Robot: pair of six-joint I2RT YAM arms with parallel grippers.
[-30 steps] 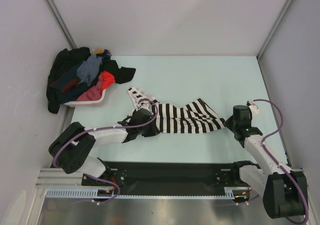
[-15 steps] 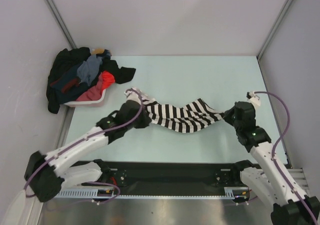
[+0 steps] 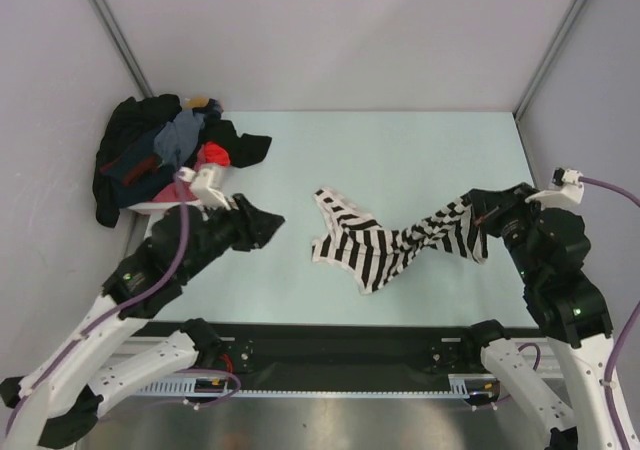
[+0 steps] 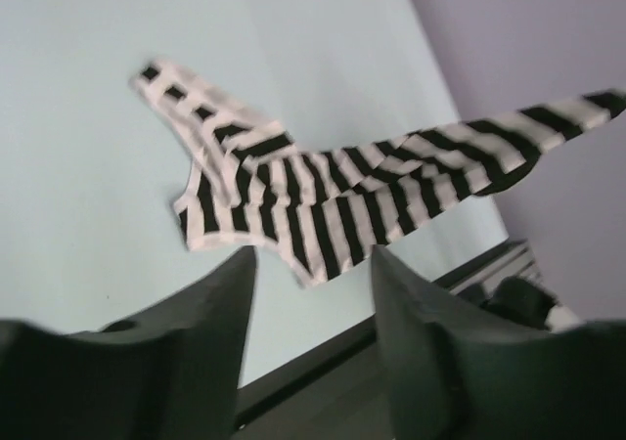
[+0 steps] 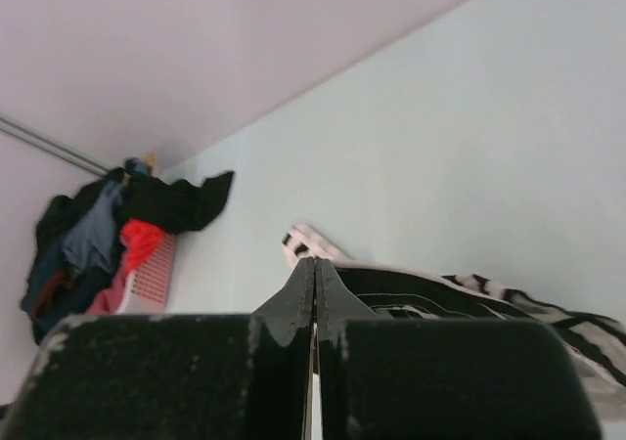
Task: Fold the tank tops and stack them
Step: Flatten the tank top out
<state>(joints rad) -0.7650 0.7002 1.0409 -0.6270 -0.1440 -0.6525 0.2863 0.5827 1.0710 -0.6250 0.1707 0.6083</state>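
Observation:
The black-and-white striped tank top lies crumpled mid-table, its right end pulled up off the surface. My right gripper is shut on that raised end; in the right wrist view the shut fingertips pinch the striped cloth. My left gripper hangs open left of the top, apart from it. In the left wrist view its two dark fingers stand spread with nothing between them and the striped top beyond. A dark navy cloth with red trim sits in the heap at the far left.
A pale pink basket at the back left holds a heap of dark, grey-blue and red clothes, some spilling over its rim. Grey walls close in the table on the left, back and right. A black rail runs along the near edge.
My left gripper let go of the striped top's left end, opened and drew back to the left. My right gripper rose and moved right, dragging the top with it.

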